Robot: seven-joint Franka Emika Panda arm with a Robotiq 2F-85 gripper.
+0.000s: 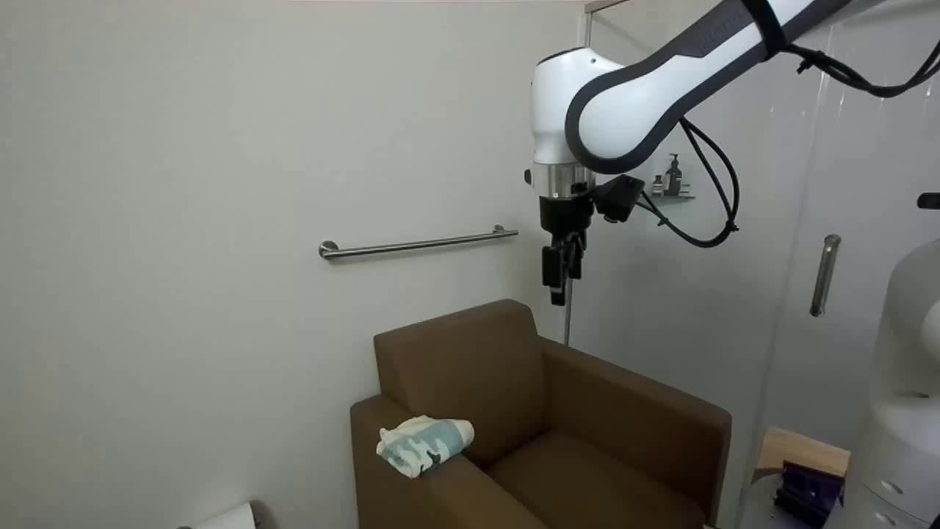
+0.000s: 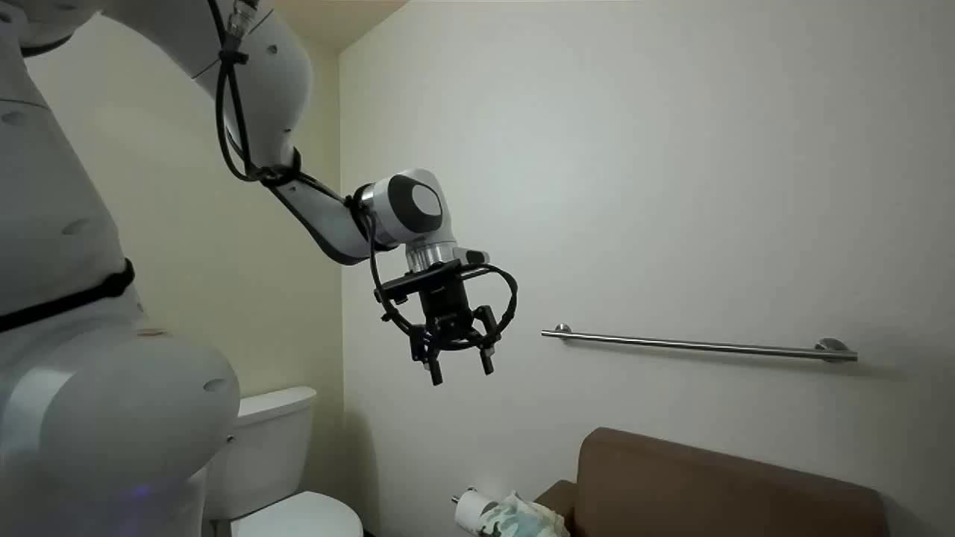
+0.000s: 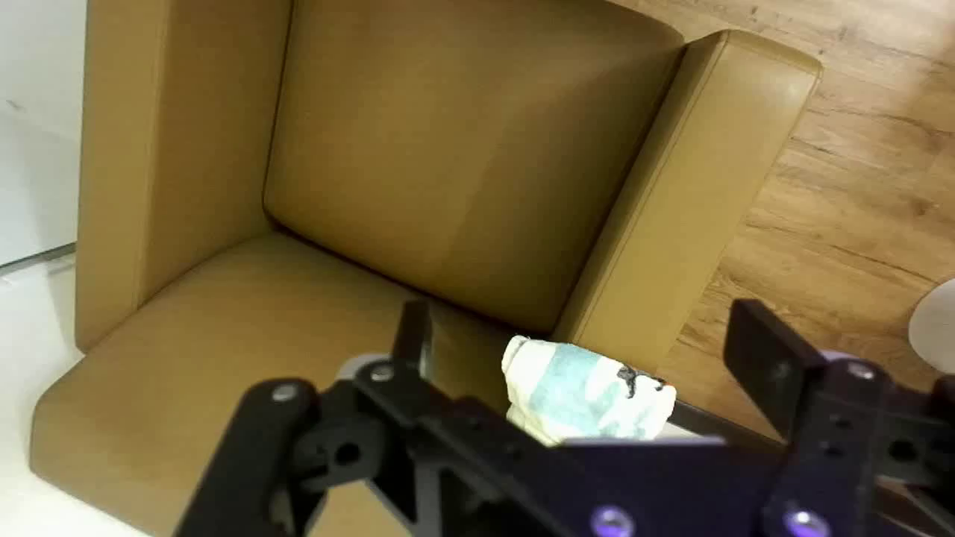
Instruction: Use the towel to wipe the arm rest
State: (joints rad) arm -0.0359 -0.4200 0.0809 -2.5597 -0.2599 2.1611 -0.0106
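Observation:
The towel [image 1: 427,443], white with pale blue-green patches, lies in a lumpy fold across the arm rest [image 1: 477,494] of the brown armchair, at the end near the backrest. An exterior view cuts off the lower part of the towel [image 2: 526,520]. High above the chair, my gripper [image 1: 564,285] points downward, well apart from the cloth. Its fingers stand wide apart with nothing between them, plain in an exterior view where the gripper [image 2: 462,374] hangs before the wall. From the wrist, the towel [image 3: 586,388] appears far below the gap, its lower edge hidden by the gripper body.
The chair's backrest [image 1: 459,360] rises beside the towel, and a second chair arm [image 1: 639,389] bounds the seat's far side. A metal rail [image 2: 701,344] is fixed to the wall. A toilet [image 2: 276,440] and a paper roll [image 2: 471,510] are nearby. Wooden floor [image 3: 880,194] borders the chair.

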